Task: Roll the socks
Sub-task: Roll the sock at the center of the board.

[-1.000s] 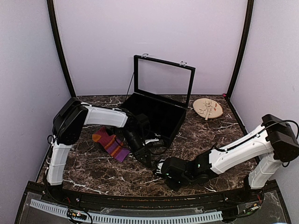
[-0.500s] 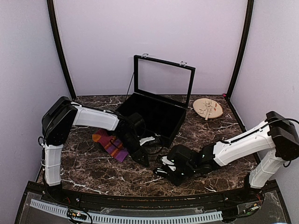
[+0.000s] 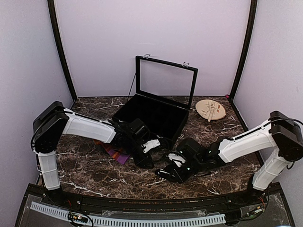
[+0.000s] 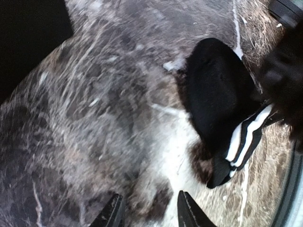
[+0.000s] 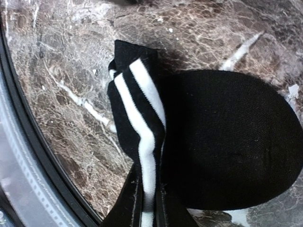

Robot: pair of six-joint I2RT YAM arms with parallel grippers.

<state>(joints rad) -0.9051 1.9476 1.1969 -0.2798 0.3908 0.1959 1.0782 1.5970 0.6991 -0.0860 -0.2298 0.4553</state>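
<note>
The right jaws pinch the striped cuff of the black sock (image 5: 227, 142). Near that sock, the left jaws stand apart, empty.

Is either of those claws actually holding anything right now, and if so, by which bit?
The right claw pinches the black sock by its white-striped cuff. The left claw is open and holds nothing.
</note>
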